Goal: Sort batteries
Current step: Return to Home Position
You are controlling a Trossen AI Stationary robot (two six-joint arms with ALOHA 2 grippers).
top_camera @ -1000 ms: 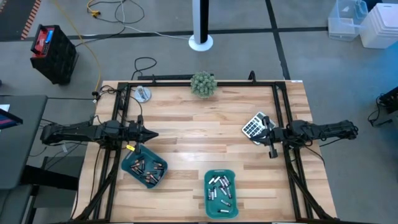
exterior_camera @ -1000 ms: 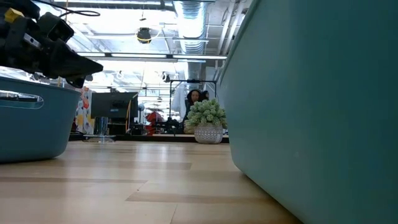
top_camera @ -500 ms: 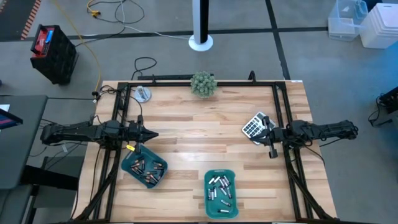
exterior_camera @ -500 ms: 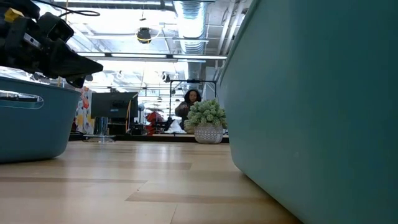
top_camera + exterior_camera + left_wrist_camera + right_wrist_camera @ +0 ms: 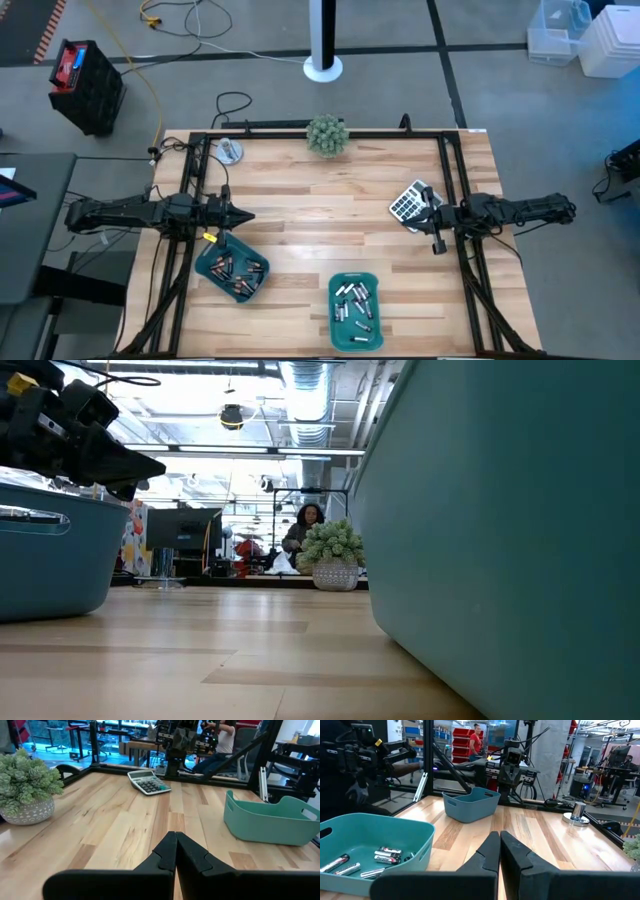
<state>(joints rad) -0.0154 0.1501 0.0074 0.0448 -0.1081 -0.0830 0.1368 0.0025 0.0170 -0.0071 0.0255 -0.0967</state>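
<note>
Jaws pressed together, the left gripper (image 5: 243, 216) hangs to the left of the potted plant (image 5: 327, 134), the right gripper (image 5: 427, 213) to its right. At the edge of the table (image 5: 320, 205) opposite the plant, dark batteries (image 5: 238, 273) lie in the bluish tray (image 5: 203, 268), silvery batteries (image 5: 353, 303) in the green tray (image 5: 333, 320).

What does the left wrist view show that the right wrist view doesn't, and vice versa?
Only the left wrist view shows the grey calculator; the teal tray hides its contents there. Only the right wrist view shows batteries inside that tray, a second, bluer tray beyond it, and a small metal object. Both share the wooden table and that teal tray, and each shows its own fingers closed: left gripper, right gripper.
</note>
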